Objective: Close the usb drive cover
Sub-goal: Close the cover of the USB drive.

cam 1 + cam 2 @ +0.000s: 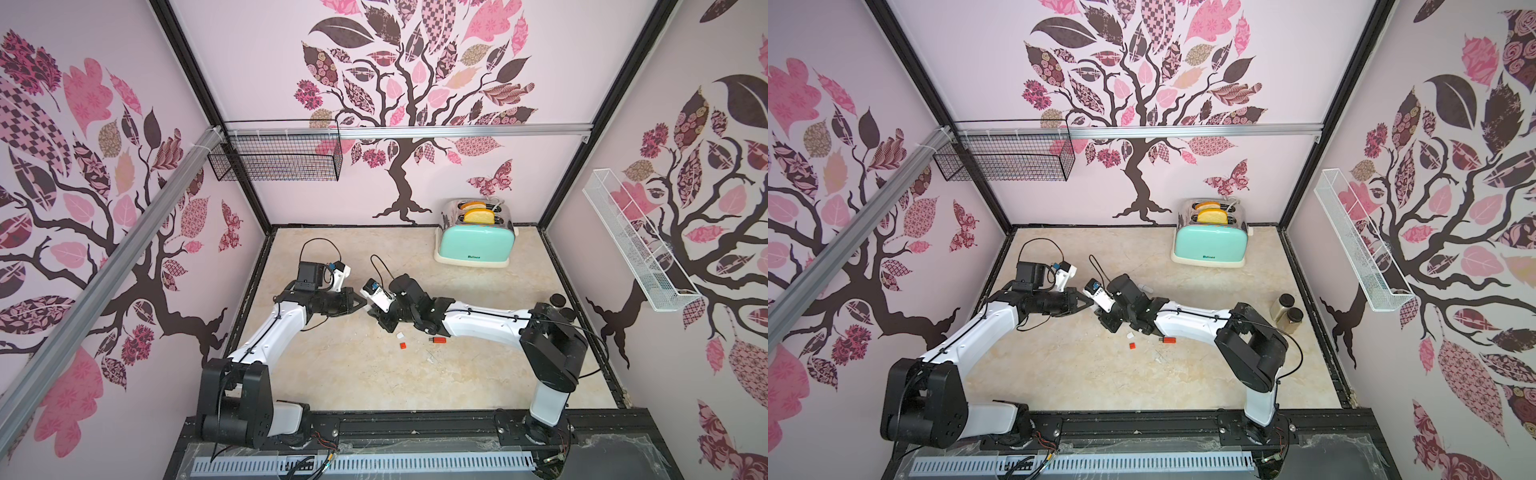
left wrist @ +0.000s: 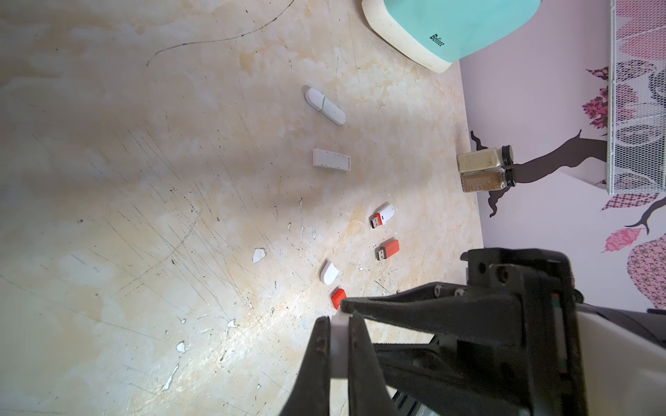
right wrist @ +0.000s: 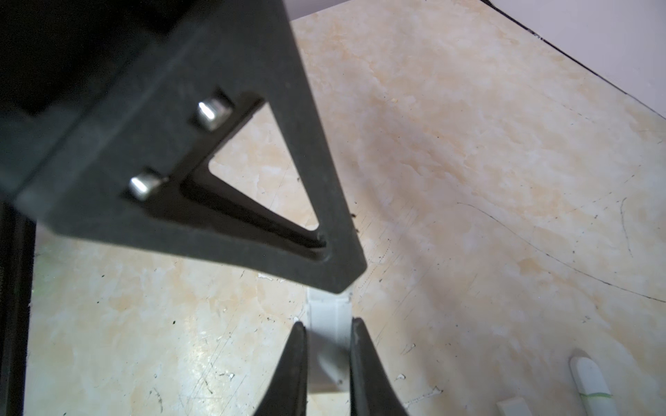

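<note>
1. Left wrist view: a small white usb drive point(image 2: 338, 351) is held in the air above the table point(image 2: 144, 216), about in the middle between the two arms. I cannot tell which end is the cover.
2. The left claw point(image 2: 338, 318) is closed on this white piece, with one finger on each side.
3. In the right wrist view, the right claw point(image 3: 328, 322) is also closed on the white piece, from the opposite end. The tips of the two claws almost meet.
4. On the table below lie a white cap point(image 2: 328, 272) and a red cap point(image 2: 338, 297). Near them are a red drive point(image 2: 388, 249) and a short white drive point(image 2: 382, 215), both with bare plugs.
5. Farther off lie a flat white drive point(image 2: 331, 159) and a long white drive point(image 2: 325, 106).
6. A mint toaster point(image 1: 476, 239) stands by the back wall, and two spice jars point(image 2: 483, 162) stand by the right wall.
</note>
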You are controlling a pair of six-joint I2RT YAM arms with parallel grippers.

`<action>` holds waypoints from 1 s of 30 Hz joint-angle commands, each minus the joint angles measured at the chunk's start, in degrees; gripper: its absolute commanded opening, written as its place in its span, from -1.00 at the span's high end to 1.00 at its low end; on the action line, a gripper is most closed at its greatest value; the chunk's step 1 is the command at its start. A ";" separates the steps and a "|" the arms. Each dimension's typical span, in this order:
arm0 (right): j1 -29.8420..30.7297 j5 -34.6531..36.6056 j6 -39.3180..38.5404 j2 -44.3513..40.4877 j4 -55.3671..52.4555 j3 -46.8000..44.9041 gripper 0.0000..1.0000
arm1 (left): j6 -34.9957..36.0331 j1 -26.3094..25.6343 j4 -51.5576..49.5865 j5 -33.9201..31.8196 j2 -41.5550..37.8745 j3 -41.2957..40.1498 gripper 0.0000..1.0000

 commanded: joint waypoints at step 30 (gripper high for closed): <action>0.89 0.91 -2.78 -2.32 15.81 6.61 1.00 | -0.30 -2.67 -4.04 2.87 0.79 -2.98 1.00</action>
